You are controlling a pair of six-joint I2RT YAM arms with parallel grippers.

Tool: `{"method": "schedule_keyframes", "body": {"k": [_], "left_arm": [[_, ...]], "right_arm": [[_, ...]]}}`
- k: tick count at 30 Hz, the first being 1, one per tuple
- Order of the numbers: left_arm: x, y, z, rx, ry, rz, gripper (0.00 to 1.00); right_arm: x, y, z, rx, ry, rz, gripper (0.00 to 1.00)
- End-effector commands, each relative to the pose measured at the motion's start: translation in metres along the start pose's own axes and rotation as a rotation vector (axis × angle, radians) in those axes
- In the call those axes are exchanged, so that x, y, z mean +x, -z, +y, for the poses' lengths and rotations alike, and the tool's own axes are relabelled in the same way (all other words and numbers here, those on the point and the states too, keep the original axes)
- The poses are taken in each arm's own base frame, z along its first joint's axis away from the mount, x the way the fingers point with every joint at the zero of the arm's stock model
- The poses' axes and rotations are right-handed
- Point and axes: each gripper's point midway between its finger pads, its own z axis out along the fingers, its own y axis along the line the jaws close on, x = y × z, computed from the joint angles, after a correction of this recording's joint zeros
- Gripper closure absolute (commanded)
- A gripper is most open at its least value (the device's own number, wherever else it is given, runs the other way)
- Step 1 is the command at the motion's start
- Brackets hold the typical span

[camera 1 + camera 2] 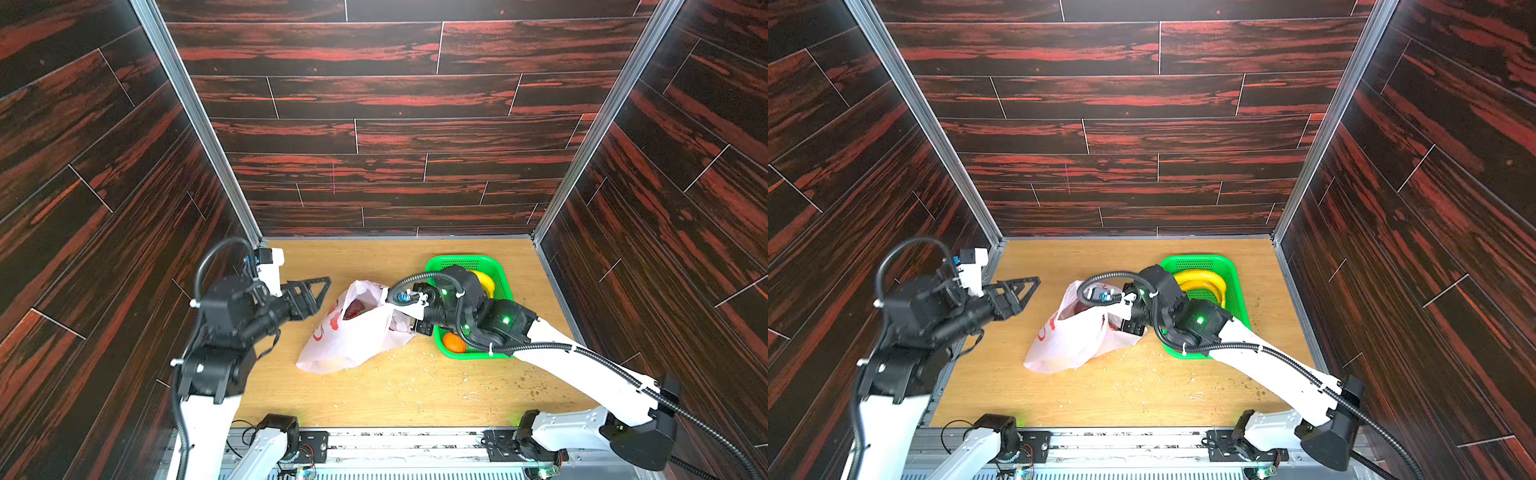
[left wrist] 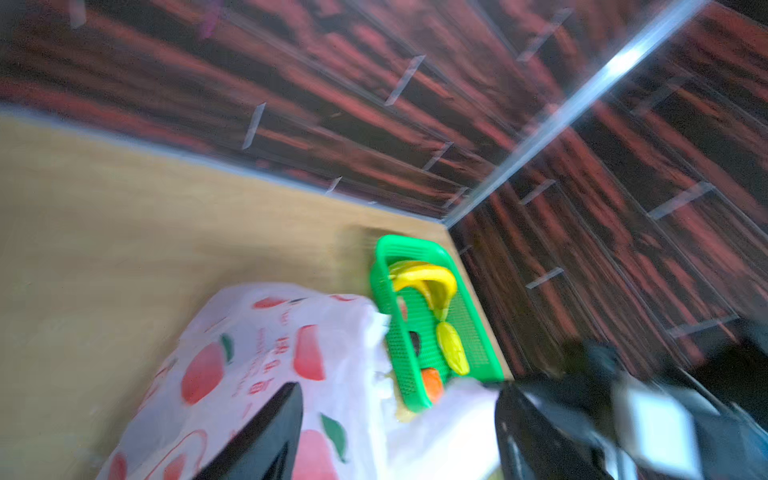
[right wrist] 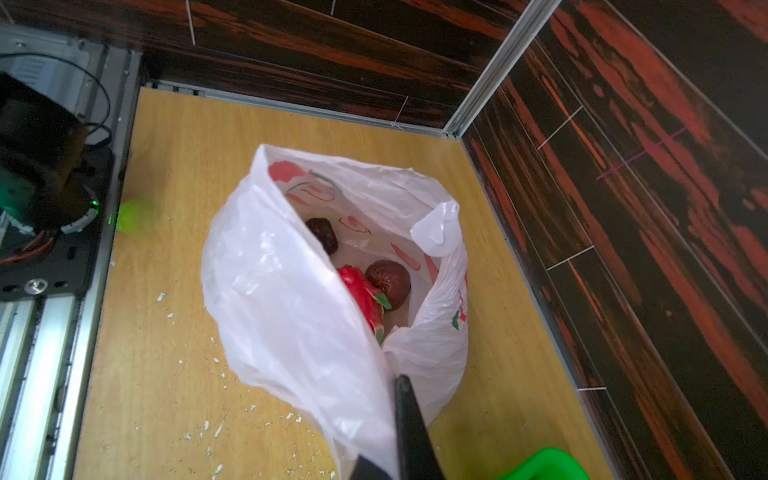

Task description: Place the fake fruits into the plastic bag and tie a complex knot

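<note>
The bag (image 1: 353, 332) slumps at the middle of the desk (image 1: 415, 399), mouth open, with a dragon fruit (image 3: 361, 295) and two purple balls (image 3: 388, 284) inside. The right gripper (image 3: 397, 380) has its jaws clenched on the rim. The left gripper (image 1: 322, 286) hangs toward the left edge, jaws released and empty. Bananas (image 1: 1200, 280), a lemon (image 2: 452, 349) and an orange (image 1: 454, 343) sit in the basket (image 1: 465, 262) by the far right corner.

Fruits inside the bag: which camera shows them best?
Right wrist view: it looks down into the open plastic bag at two dark purple balls and a dragon fruit. Both top views catch a dark red glimpse; left wrist shows only the bag's blurred outside.
</note>
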Motion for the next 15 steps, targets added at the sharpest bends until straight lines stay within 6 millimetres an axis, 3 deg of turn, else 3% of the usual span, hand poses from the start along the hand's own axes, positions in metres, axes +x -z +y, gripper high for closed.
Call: {"method": "schedule_keyframes", "body": {"k": [1,8,15], "left_arm": [[0.014,-0.007,-0.019,0.075,-0.104,0.031,0.24],[0.058,-0.021,-0.041,0.193,-0.234,0.110,0.24],[0.069,-0.028,-0.058,0.275,-0.316,0.015,0.22]], "right_arm": [[-0.007,0.000,-0.001,-0.028,-0.043,-0.001,1.00],[-0.021,0.004,-0.007,-0.043,-0.105,-0.022,1.00],[-0.023,0.000,-0.010,-0.058,-0.163,0.011,1.00]]}}
